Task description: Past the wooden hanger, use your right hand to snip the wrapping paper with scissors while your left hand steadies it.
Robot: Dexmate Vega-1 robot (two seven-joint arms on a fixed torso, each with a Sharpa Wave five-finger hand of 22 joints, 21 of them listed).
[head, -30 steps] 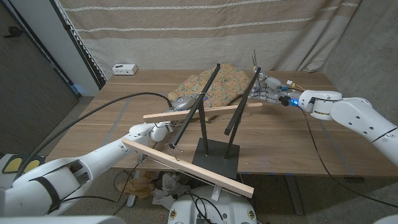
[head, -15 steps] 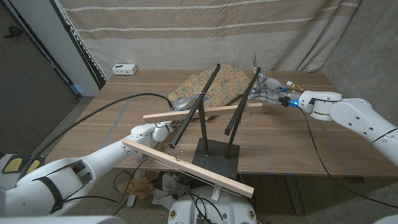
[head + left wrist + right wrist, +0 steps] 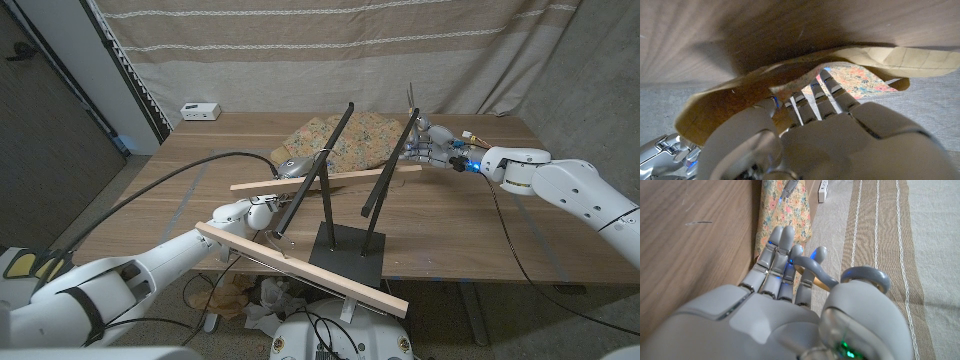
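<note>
The floral wrapping paper [image 3: 352,133] lies at the table's far middle, behind the wooden hanger [image 3: 325,178] on its black stand. My left hand [image 3: 293,165] is closing on the paper's near-left edge. In the left wrist view the paper's brown underside [image 3: 790,75] curls over the fingers [image 3: 812,100], with the floral side [image 3: 860,82] showing past them. My right hand [image 3: 430,147] is at the paper's right edge and grips the scissors [image 3: 411,100], blades pointing up. The grey scissor handles [image 3: 865,277] loop round the right hand's fingers [image 3: 780,255], next to the paper [image 3: 785,215].
The hanger's black uprights and base plate [image 3: 350,253] stand mid-table, with a second wooden bar [image 3: 300,268] near the front edge. A white box [image 3: 201,110] sits at the far left corner. A black cable [image 3: 190,170] runs along the left arm. A curtain hangs behind the table.
The paper's left part has settled slightly lower and shifted a little under my left hand. My right hand with the scissors has hardly moved.
</note>
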